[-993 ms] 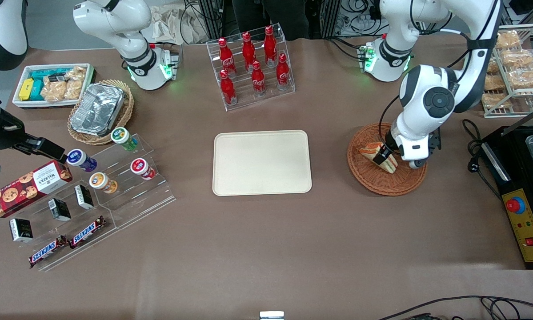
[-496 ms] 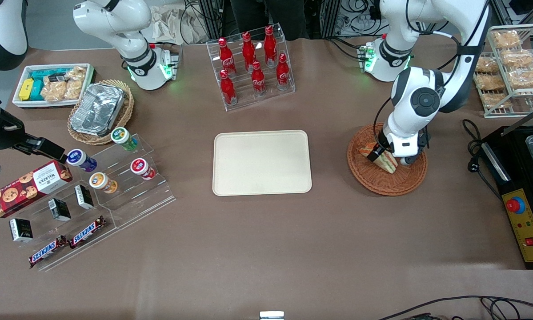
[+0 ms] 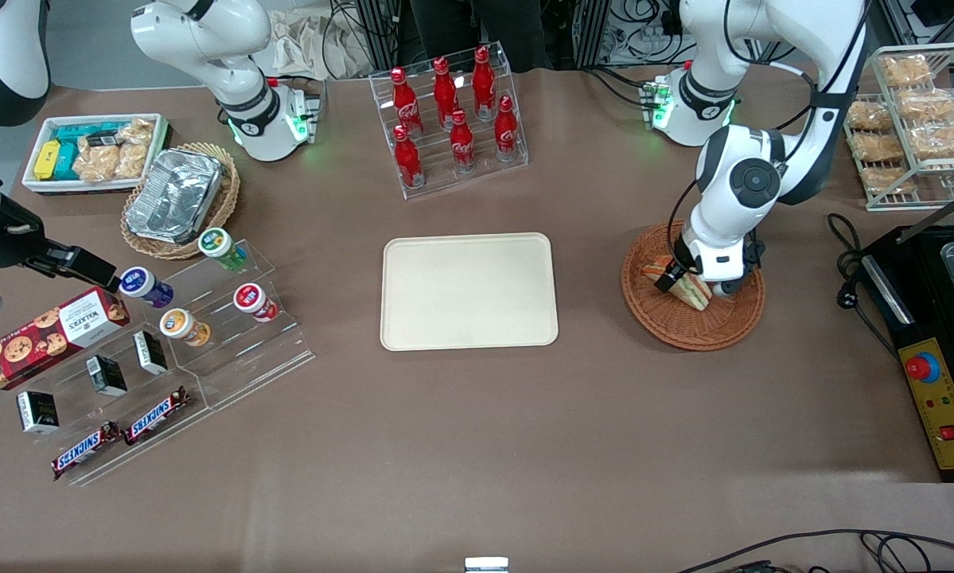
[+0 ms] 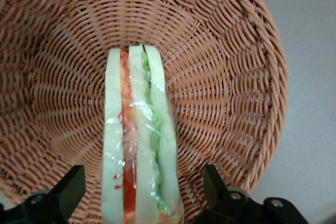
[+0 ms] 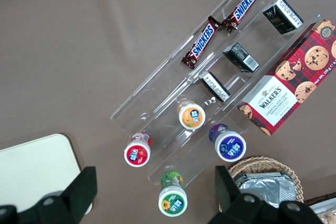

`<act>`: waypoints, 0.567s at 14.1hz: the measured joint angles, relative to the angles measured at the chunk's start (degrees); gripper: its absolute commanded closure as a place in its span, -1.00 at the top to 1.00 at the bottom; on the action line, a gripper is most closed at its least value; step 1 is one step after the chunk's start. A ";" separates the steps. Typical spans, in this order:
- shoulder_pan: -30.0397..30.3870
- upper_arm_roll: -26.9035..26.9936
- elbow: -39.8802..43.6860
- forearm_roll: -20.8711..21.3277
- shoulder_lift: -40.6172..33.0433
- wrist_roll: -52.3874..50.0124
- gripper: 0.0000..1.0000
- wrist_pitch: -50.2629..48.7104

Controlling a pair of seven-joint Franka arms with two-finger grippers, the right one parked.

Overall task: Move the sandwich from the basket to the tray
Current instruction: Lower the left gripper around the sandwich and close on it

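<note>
The sandwich (image 3: pixel 693 294) is a plastic-wrapped wedge standing on edge in the reddish-brown wicker basket (image 3: pixel 683 328) toward the working arm's end of the table. My left gripper (image 3: pixel 695 277) is above the basket and open. Its black fingers (image 4: pixel 71 190) hang above either side of the sandwich (image 4: pixel 139 145), with a gap to the bread on both sides. The woven basket wall (image 4: pixel 226 77) curves below them. The beige tray (image 3: pixel 469 290) lies bare at the table's middle, beside the basket; its corner (image 5: pixel 37 171) also shows in the right wrist view.
A clear rack of red bottles (image 3: pixel 453 119) stands farther from the camera than the tray. A black appliance (image 3: pixel 938 334) and a wire rack of pastry packets (image 3: pixel 914 127) sit at the working arm's end. Acrylic snack steps (image 3: pixel 182 318), a foil-filled tan basket (image 3: pixel 178 199) and a white bin (image 3: pixel 95 151) lie toward the parked arm's end.
The left arm has shifted a little toward the tray and settled its gripper above the sandwich in the basket. The sandwich has not moved.
</note>
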 measured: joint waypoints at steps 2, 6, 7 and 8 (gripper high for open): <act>0.00 0.01 -0.22 0.74 0.58 -0.71 0.88 1.02; 0.00 0.29 -0.43 0.83 1.40 -0.79 -0.48 2.82; 0.00 0.60 -0.43 0.86 1.44 -0.80 -0.89 2.87; 0.00 0.85 -0.43 0.95 1.44 -0.80 -1.00 2.94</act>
